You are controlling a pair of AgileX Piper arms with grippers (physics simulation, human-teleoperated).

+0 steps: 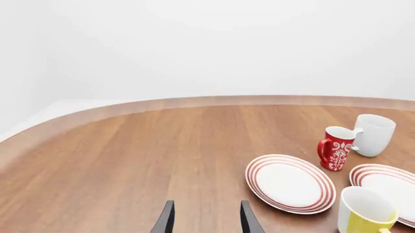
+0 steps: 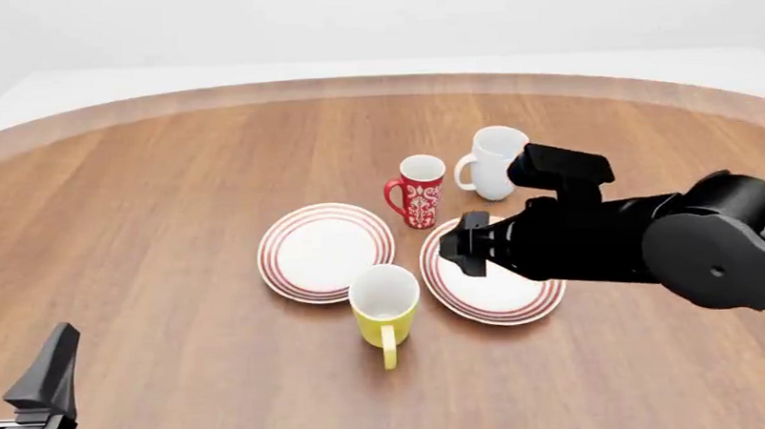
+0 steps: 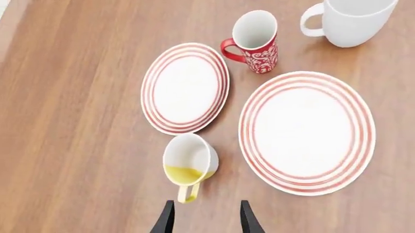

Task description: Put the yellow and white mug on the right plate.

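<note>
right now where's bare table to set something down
Bare wood spreads left of the left plate, and along the near edge below the yellow and white mug. It is crowded mid-table: red mug, white mug, right plate under the right claw.

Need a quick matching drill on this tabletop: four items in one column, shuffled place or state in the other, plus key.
1. yellow and white mug
2. red mug
3. white mug
4. right plate

A. farthest back
B. partly hidden under the right arm
C. handle toward the camera, between the plates
D. patterned, just behind the plates

Pairs: 1-C, 2-D, 3-A, 4-B
</note>
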